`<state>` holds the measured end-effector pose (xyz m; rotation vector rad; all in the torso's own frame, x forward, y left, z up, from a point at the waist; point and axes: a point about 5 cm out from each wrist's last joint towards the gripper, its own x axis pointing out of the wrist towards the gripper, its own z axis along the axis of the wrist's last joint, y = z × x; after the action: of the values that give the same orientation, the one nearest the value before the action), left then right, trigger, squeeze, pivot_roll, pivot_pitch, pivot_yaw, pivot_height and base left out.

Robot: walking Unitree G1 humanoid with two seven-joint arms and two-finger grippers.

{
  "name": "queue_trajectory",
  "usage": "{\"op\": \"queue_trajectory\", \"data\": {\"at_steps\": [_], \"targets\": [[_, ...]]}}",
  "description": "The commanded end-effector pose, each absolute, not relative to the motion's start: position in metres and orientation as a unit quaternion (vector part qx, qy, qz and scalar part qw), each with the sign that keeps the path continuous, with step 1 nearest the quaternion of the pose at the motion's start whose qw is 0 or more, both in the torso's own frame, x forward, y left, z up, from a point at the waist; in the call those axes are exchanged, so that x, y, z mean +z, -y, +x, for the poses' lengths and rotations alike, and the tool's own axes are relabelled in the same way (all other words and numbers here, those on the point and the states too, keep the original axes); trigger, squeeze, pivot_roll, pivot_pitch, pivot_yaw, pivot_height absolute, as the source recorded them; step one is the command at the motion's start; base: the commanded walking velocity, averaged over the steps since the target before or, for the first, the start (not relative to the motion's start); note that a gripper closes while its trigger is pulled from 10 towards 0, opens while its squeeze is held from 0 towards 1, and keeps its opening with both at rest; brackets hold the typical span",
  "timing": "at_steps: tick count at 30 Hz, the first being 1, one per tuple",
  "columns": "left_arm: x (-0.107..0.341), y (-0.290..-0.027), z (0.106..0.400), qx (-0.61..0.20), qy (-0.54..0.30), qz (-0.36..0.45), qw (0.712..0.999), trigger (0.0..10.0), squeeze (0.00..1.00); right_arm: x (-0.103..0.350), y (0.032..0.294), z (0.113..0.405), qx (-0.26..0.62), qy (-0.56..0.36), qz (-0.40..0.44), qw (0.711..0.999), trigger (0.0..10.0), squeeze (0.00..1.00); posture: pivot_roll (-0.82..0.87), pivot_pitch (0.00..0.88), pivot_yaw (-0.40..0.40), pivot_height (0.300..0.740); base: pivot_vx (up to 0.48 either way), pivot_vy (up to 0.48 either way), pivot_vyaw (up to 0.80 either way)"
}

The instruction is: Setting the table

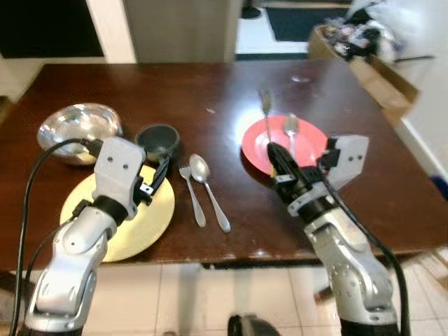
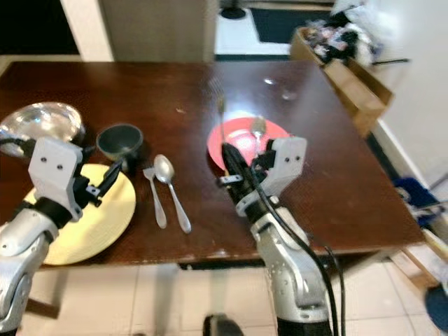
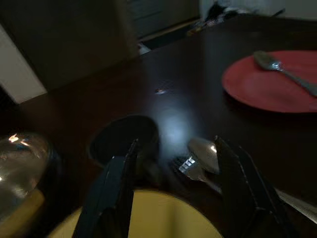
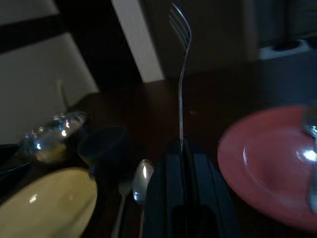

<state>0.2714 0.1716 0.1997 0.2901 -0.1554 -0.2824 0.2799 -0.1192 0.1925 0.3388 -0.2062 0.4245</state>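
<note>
1. The right hand (image 1: pixel 274 149) is clamped on a fork (image 4: pixel 180 74), held upright to the left of the red plate (image 1: pixel 308 136).
2. The fork looks light, stiff and slippery; its handle's end is the hold.
3. The left hand (image 3: pixel 173 193) hovers open over the yellow plate (image 1: pixel 150 217).

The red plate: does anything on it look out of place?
Yes. A spoon lies on the red plate rather than beside it, unlike the fork and spoon by the yellow plate.

Dark wooden table (image 1: pixel 350 203) bears plates (image 1: pixel 150 217), bowls (image 1: pixel 77 126), cutlery (image 1: pixel 203 185).
</note>
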Motion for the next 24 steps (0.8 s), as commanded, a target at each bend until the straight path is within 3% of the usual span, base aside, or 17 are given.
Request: {"op": "queue_trajectory", "data": {"at_steps": [1, 24], "targets": [[0.1954, -0.1739, 0.27, -0.136, 0.068, 0.146, 0.978, 10.0, 0.0, 0.1939, 0.1152, 0.2783, 0.218, 0.103, 0.174, 0.955, 10.0, 0.0, -0.05, 0.062, 0.029, 0.74, -0.341, 0.0, 0.0], [0.1949, -0.1733, 0.2699, -0.136, 0.069, 0.145, 0.978, 10.0, 0.0, 0.1973, 0.116, 0.2778, 0.226, 0.104, 0.212, 0.945, 10.0, 0.0, -0.05, 0.061, 0.027, 0.74, -0.328, 0.0, 0.0]]}}
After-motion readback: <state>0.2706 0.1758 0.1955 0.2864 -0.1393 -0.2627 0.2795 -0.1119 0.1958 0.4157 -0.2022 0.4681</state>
